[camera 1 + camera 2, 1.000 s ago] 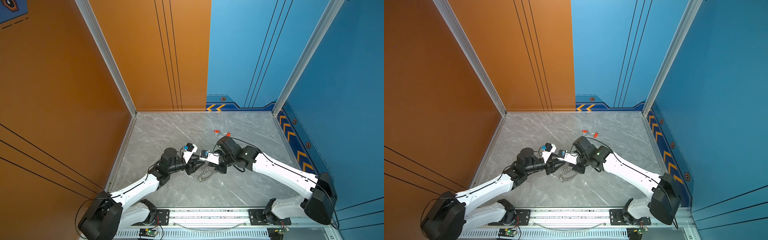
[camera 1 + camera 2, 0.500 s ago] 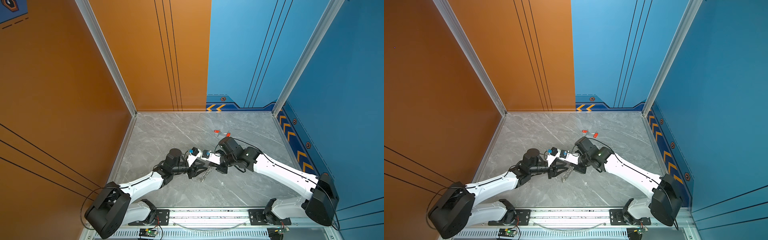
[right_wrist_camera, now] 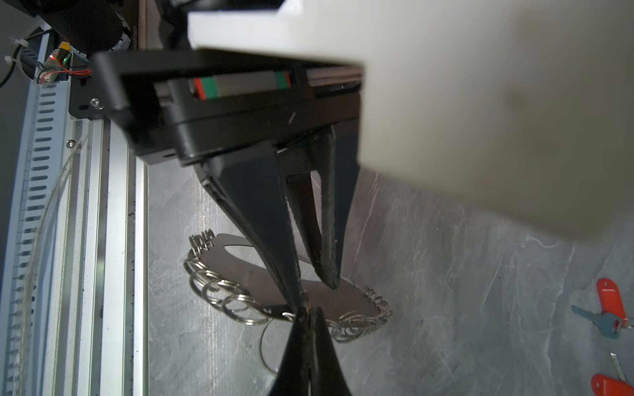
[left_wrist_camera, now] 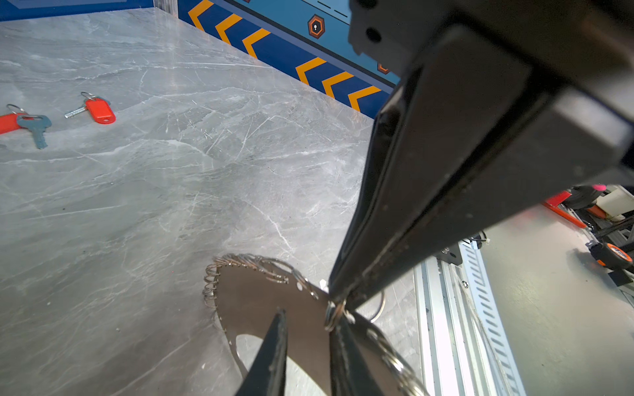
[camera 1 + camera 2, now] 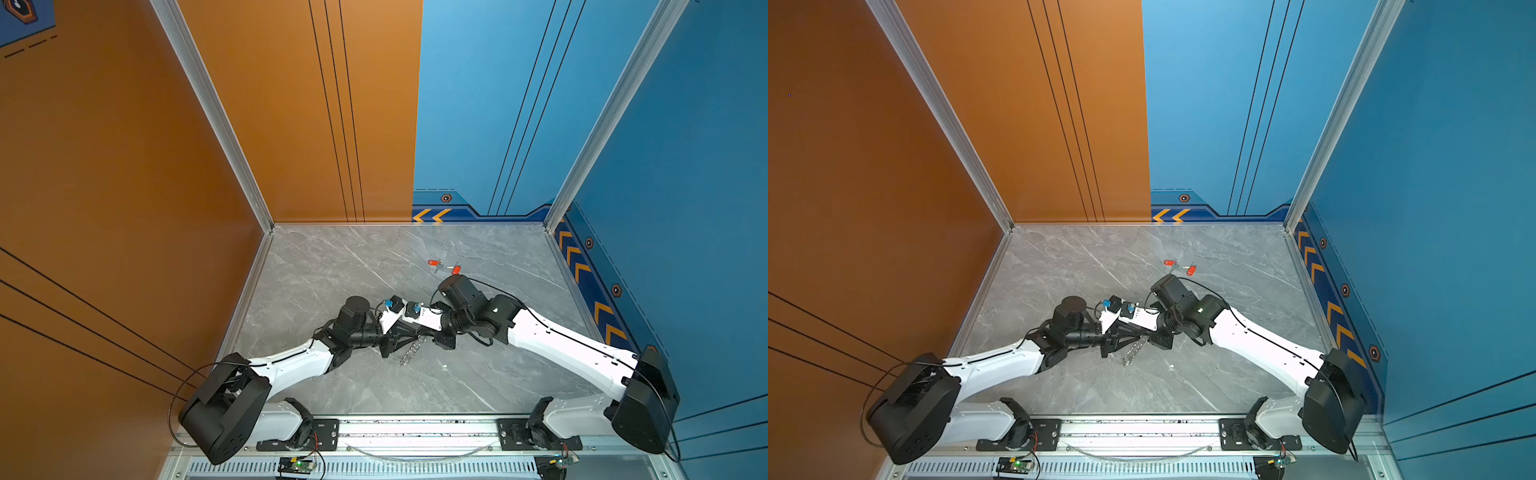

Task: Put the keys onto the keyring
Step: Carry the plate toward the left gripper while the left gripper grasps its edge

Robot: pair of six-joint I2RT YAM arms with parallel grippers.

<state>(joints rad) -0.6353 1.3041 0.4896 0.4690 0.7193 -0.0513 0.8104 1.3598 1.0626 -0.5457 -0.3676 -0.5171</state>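
Securing the keyring before threading. Clamped on a split ring at keyring's rim: right gripper. Straddling the band beside it, part open: left gripper. Both keys loose on table, well apart from keyring. Next, probably: firm hold, then fetch one key.

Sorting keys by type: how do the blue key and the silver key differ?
The blue key has a flat, toothed blade; the silver key is a short round shaft. The blue key is dull blue-grey, the silver key bright metal. Both lie on the table, each with a red tag.
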